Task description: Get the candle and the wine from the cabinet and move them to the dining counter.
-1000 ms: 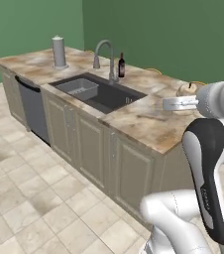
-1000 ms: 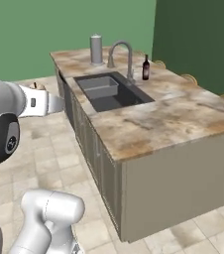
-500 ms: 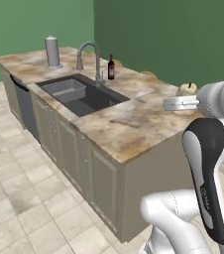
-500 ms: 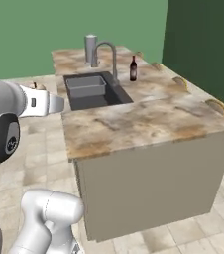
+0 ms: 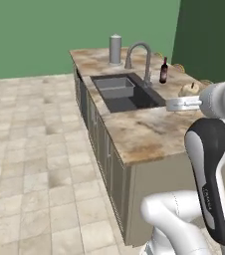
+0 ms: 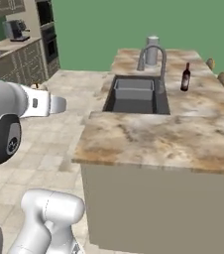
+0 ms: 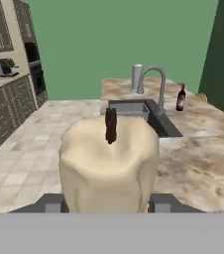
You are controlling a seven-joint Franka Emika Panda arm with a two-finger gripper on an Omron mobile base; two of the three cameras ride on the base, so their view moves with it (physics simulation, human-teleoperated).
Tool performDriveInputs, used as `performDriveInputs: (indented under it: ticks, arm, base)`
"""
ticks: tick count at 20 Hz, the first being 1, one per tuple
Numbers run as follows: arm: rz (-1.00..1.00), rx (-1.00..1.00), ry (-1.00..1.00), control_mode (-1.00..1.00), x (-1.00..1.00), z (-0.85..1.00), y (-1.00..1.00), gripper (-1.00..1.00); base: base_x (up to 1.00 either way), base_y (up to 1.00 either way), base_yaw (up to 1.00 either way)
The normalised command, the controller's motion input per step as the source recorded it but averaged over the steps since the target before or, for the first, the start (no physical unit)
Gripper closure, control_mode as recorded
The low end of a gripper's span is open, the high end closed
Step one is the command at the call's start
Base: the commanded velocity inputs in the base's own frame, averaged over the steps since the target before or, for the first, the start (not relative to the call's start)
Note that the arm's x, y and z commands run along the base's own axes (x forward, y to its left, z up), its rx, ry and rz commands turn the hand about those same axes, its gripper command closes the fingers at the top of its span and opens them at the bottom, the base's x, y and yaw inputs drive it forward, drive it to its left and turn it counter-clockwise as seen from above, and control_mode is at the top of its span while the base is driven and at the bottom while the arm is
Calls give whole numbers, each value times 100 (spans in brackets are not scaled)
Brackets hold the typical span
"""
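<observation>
Cream wax candle (image 7: 109, 168) sits clamped in your gripper (image 7: 106, 201), near the table's (image 6: 148, 144) end. Wine (image 6: 185, 77) already stands beside the tap (image 6: 153, 62). Lower it upright onto bare marble, clear of the sink (image 6: 136, 94).

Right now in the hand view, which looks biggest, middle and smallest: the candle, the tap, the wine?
1. Candle, though it's nearest the camera, so that inflates it.
2. Tap.
3. Wine, far back on the counter.
</observation>
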Motion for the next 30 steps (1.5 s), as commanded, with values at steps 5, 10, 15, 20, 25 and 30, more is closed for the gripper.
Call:
performDriveInputs:
  ticks: [5, 10, 15, 20, 25, 30]
  arm:
    - [0, 0, 0, 100, 0, 0, 0, 100]
    - [0, 0, 0, 100, 0, 0, 0, 100]
    - [0, 0, 0, 100, 0, 0, 0, 100]
    - [0, 0, 0, 100, 0, 0, 0, 100]
    - [0, 0, 0, 100, 0, 0, 0, 100]
    - [0, 0, 0, 100, 0, 0, 0, 100]
  base:
    - [0, -88, 59]
    - [0, -100, 52]
    - [-1, -100, 43]
    - [-10, -100, 38]
    - [-10, -100, 37]
    - [-13, -100, 37]
